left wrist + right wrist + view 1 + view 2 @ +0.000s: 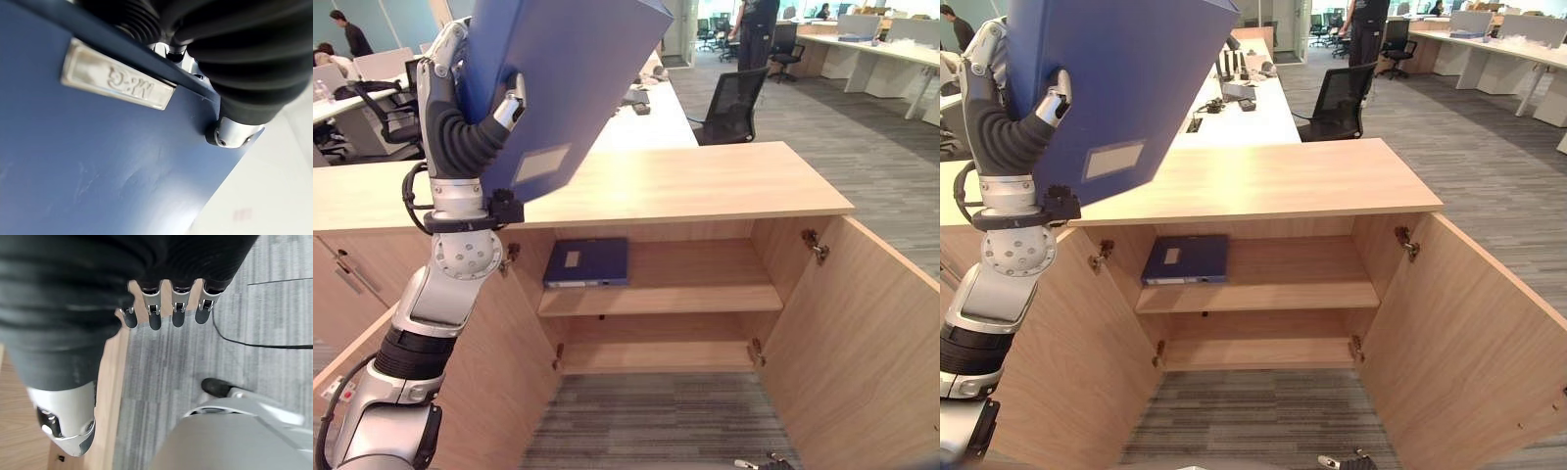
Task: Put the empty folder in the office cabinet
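Left hand (475,117) raised at about 10 o'clock in the head views, clamped on a blue folder (573,78), thumb (1056,98) pressed over the near face and fingers wrapped behind the edge. Folder held tilted in the air above the wooden top (705,186) of the office cabinet, lower corner hanging just over the front edge, pale label pocket (540,164) facing forward. A silver badge (115,81) seen close in the left wrist view, with the thumb tip (234,134) set on the blue cover.

Cabinet doors swung wide: right door (862,333) toward 4 o'clock, left door (499,362) toward 8 o'clock. On the upper shelf (705,294), toward 10 o'clock inside the opening, a second blue folder (587,262) lying flat. Lower shelf (656,354) beneath it.

Right hand (166,308) hanging over grey carpet (161,367) beside a cabinet door edge, fingers straight, apart, holding nothing.

Behind the cabinet, a white bench (641,122) and a black office chair (734,103).
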`<state>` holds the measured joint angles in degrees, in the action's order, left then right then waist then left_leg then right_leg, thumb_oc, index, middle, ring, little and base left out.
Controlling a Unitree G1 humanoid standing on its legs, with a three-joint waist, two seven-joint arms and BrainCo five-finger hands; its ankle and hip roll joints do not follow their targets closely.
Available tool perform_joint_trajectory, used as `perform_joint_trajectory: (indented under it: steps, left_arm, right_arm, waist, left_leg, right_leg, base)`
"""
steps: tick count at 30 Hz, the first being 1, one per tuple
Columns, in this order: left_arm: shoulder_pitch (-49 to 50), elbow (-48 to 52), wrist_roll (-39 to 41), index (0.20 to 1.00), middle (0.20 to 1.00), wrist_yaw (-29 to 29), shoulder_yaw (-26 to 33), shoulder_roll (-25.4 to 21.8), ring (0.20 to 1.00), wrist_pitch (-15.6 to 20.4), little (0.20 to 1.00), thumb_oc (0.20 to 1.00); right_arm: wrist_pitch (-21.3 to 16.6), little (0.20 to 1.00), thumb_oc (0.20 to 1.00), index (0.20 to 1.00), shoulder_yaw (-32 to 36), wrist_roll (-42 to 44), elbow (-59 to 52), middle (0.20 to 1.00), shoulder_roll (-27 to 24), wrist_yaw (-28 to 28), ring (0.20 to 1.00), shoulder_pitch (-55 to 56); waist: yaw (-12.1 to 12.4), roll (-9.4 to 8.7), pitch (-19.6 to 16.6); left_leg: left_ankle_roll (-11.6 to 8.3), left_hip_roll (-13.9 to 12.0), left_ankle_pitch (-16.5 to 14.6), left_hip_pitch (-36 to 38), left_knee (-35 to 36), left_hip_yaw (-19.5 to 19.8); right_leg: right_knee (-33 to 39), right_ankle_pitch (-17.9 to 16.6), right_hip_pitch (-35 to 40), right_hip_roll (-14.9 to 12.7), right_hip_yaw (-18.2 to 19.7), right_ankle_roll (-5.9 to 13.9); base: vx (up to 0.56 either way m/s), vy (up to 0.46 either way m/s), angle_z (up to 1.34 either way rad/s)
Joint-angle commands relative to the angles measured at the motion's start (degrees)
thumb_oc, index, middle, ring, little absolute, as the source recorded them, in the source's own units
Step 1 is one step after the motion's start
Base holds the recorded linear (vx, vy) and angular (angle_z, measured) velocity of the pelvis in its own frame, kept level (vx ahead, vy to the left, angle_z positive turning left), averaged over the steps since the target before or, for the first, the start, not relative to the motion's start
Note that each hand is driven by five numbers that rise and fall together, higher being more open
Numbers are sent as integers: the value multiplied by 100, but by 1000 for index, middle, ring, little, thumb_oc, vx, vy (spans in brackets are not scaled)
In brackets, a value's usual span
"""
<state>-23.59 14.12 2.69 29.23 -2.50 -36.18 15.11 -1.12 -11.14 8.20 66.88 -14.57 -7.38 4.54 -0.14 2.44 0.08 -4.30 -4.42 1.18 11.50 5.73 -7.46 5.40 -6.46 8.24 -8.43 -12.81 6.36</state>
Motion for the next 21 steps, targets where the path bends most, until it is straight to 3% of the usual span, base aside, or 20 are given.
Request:
perform_joint_trajectory:
  steps: [1,5,9,14,15,21]
  left_arm:
    - [-399,267,1348,200,200,-439,389,-39,200,610,200,200]
    - [503,727,2527,200,200,-1140,605,334,200,570,200,200]
    - [1044,834,3126,200,200,-1586,711,399,200,445,200,200]
    - [1468,841,3404,200,200,-1841,812,418,200,313,200,200]
    - [1660,861,3446,200,200,-1982,847,424,200,236,200,200]
    - [1984,846,3338,200,200,-2289,969,453,200,123,200,200]
  right_arm:
    - [-55,1000,1000,1000,-36,455,-19,1000,75,34,1000,-425]
    - [-81,1000,1000,1000,-34,611,-343,1000,46,146,1000,-511]
    - [-156,1000,1000,1000,-40,791,-1017,1000,-75,289,1000,-555]
    - [-252,1000,1000,1000,-74,977,-2222,1000,-356,529,1000,-522]
    - [-307,1000,1000,1000,-35,1087,-3020,1000,-562,694,1000,-473]
    - [-375,1000,1000,1000,106,1610,-5012,1000,-1358,1469,1000,-335]
  waist:
    - [65,-65,168]
    - [172,-39,194]
    - [232,-46,227]
    - [263,-65,268]
    - [265,-79,286]
    - [264,-125,316]
  left_leg:
    - [-77,103,-153,-111,-73,232]
    - [-82,93,-131,-127,-73,263]
    - [-97,76,-100,-152,-73,268]
    - [-110,57,-83,-178,-73,257]
    - [-110,50,-77,-188,-73,250]
    - [-123,20,-57,-219,-73,234]
  right_leg:
    - [-316,797,267,8,81,288]
    - [-266,783,306,34,46,245]
    - [-190,735,311,57,43,229]
    - [-138,696,294,72,58,215]
    - [-129,683,281,78,58,211]
    - [-110,666,242,94,62,206]
  base:
    - [-34,-29,5]
    - [-40,-30,7]
    - [-19,-18,2]
    - [0,0,0]
    - [0,0,0]
    - [0,0,0]
